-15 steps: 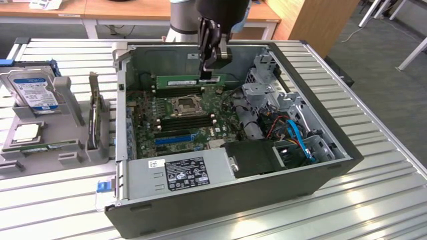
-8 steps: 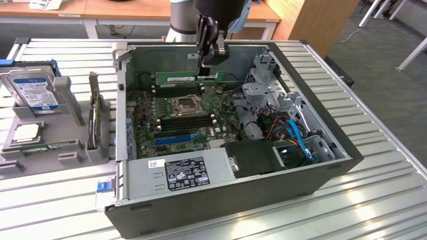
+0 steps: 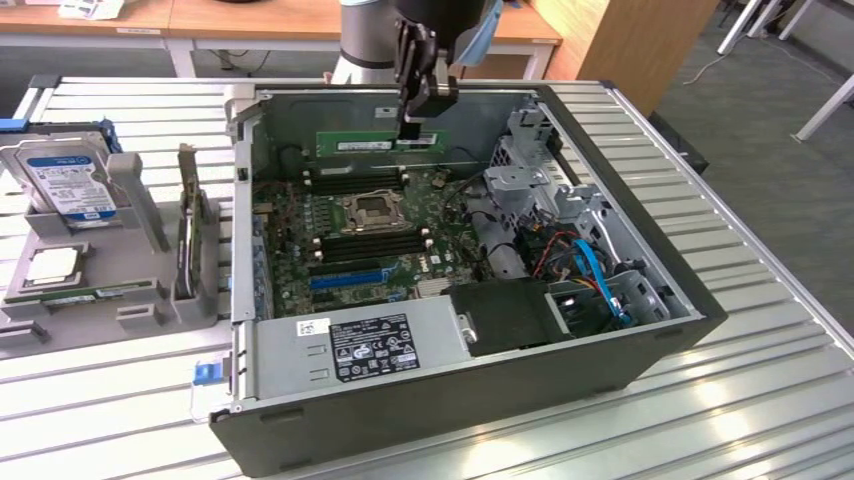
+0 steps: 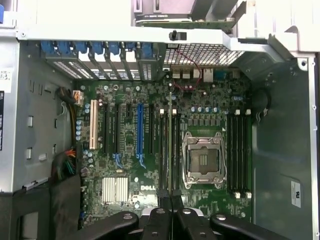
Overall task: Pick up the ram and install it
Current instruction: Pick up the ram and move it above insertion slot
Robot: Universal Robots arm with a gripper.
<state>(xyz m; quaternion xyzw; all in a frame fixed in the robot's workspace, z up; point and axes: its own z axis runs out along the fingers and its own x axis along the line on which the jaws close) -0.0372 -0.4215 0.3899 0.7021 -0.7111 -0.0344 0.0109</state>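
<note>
Ram (image 3: 378, 144): hanging edge-down above the open computer case (image 3: 400, 420), over its memory slots.
Case walls and drive cage (image 3: 534, 185) hem in the motherboard (image 3: 296, 215). Memory slots (image 3: 371, 240) are narrow. The ram is likely light, stiff and fragile, best pinched by its top edge. Hand (image 3: 416, 120) closed on it nearer one end.

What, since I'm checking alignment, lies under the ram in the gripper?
Under the ram, the wrist view shows black memory slots beside the open processor socket. The ram's edge covers the strip directly beneath.
</note>
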